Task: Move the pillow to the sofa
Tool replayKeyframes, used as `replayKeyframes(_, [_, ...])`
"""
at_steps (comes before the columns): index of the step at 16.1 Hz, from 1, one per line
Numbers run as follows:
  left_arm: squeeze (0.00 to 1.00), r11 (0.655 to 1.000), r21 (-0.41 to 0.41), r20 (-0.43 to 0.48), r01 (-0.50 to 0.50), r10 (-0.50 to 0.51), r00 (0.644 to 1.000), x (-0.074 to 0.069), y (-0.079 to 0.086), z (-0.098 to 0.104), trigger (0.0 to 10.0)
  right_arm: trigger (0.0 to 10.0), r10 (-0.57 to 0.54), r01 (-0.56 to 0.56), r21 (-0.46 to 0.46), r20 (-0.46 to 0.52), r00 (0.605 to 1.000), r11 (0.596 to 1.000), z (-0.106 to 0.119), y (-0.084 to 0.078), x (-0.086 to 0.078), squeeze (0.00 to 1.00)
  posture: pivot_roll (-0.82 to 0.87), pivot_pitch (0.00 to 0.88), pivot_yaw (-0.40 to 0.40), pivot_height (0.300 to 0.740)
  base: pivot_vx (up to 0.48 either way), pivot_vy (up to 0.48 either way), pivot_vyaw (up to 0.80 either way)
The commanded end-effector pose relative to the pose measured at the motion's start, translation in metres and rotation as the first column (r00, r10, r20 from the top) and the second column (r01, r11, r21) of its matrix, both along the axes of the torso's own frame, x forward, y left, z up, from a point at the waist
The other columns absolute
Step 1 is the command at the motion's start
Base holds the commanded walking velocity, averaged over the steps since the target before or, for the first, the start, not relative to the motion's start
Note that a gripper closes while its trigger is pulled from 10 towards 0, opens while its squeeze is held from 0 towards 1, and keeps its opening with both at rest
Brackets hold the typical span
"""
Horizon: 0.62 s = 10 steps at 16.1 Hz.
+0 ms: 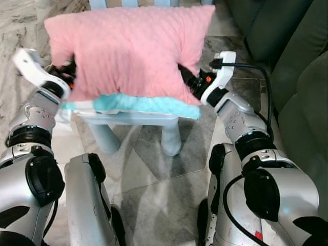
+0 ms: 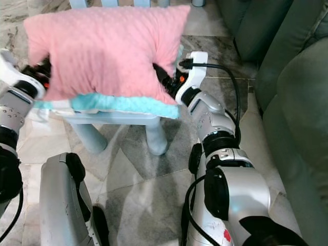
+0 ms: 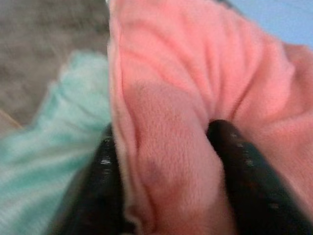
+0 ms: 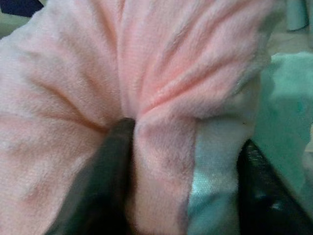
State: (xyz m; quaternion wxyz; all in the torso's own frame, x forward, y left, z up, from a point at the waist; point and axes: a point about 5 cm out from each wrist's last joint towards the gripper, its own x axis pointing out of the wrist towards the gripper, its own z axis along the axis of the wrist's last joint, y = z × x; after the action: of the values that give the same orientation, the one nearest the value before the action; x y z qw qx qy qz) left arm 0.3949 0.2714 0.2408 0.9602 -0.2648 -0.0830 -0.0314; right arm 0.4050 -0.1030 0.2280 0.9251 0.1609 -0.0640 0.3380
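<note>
Both tools, left tool [image 3: 161, 161] and right tool [image 4: 183, 171], are clamped on the pillow [image 1: 130, 48] edges. Risk: the plush fold slips free, or the teal layer [image 1: 148, 105] drags along.

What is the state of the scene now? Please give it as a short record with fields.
pillow: pink, held at both ends, lower edge over the teal cloth
left gripper: shut on the pillow's edge
right gripper: shut on the pillow's edge
chair: light blue, under the cloth, in front of the robot
sofa: dark green, on the robot's right
floor: grey marble tiles
task stage: pillow gripped, not yet on the sofa
</note>
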Motion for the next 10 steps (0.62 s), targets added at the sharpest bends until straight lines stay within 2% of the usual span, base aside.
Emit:
replayKeyframes(1, [0.00, 0.995, 0.076, 0.026, -0.062, 0.060, 0.998, -0.005, 0.011, 0.006, 0.0, 0.0, 0.001, 0.000, -0.023, 0.027, 1.000, 1.000, 0.002, 0.002, -0.001, 0.00, -0.08, 0.322, 0.022, 0.336, 0.000, 0.000, 0.00])
replayKeyframes(2, [0.00, 0.984, 0.140, 0.054, -0.111, 0.105, 0.993, -0.010, 0.019, 0.010, 0.0, 0.0, -0.004, 0.005, -0.028, 0.055, 0.998, 1.000, 0.006, -0.001, -0.002, 0.00, -0.08, 0.320, 0.021, 0.336, 0.000, 0.000, 0.00])
replayKeyframes(4, [0.00, 0.977, 0.167, 0.086, -0.134, 0.121, 0.989, -0.014, 0.023, 0.011, 0.0, 0.0, -0.012, 0.014, -0.027, 0.066, 0.998, 1.000, 0.007, -0.003, -0.002, 0.00, -0.08, 0.312, 0.019, 0.336, 0.000, 0.000, 0.00])
replayKeyframes(7, [0.00, 0.977, 0.148, 0.108, -0.151, 0.136, 0.985, -0.017, 0.026, 0.010, 0.0, 0.0, -0.018, 0.020, -0.027, 0.069, 0.997, 0.999, 0.006, -0.003, -0.002, 0.00, -0.08, 0.305, 0.019, 0.336, 0.000, 0.000, 0.00])
replayKeyframes(10, [0.00, 0.982, 0.127, 0.129, -0.141, 0.125, 0.984, -0.016, 0.022, 0.013, 0.0, 0.0, -0.010, 0.012, -0.029, 0.075, 0.997, 1.000, 0.007, -0.001, -0.003, 0.00, -0.08, 0.304, 0.021, 0.336, 0.000, 0.000, 0.00])
